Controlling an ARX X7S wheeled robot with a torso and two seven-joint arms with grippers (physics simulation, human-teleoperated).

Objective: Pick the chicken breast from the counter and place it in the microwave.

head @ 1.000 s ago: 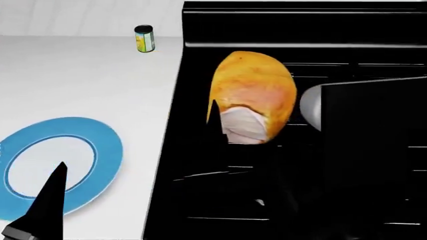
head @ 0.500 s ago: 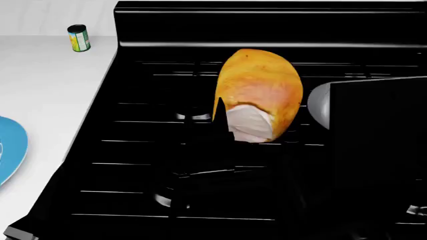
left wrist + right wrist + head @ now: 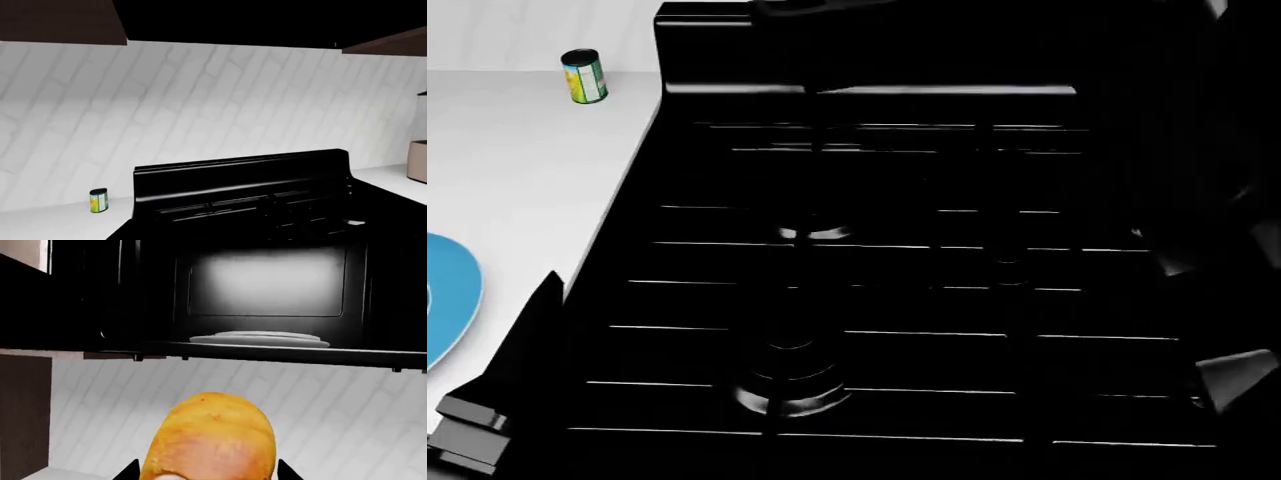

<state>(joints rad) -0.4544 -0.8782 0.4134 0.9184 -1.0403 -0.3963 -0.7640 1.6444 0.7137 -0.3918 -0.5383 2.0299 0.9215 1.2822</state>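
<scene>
Below the open microwave (image 3: 267, 305) our right gripper (image 3: 208, 475) clamps the chicken breast (image 3: 212, 437), raised before white brick wall; only the right wrist view shows this. Head view gives black stove (image 3: 934, 280), counter (image 3: 521, 170), can (image 3: 585, 77), plate edge (image 3: 447, 300). Left gripper (image 3: 507, 390): one dark finger visible, state we cannot tell.

The right gripper (image 3: 208, 475) is closed on the chicken breast (image 3: 212, 440); in the right wrist view only the black tips of its two fingers (image 3: 128, 472) show, one at each side of the meat. In the head view the right arm is a dark mass along the right edge, hard to make out. The left gripper (image 3: 507, 385) sits low at the left of the head view, one black pointed finger (image 3: 541, 320) raised; whether it is open is unclear.
</scene>
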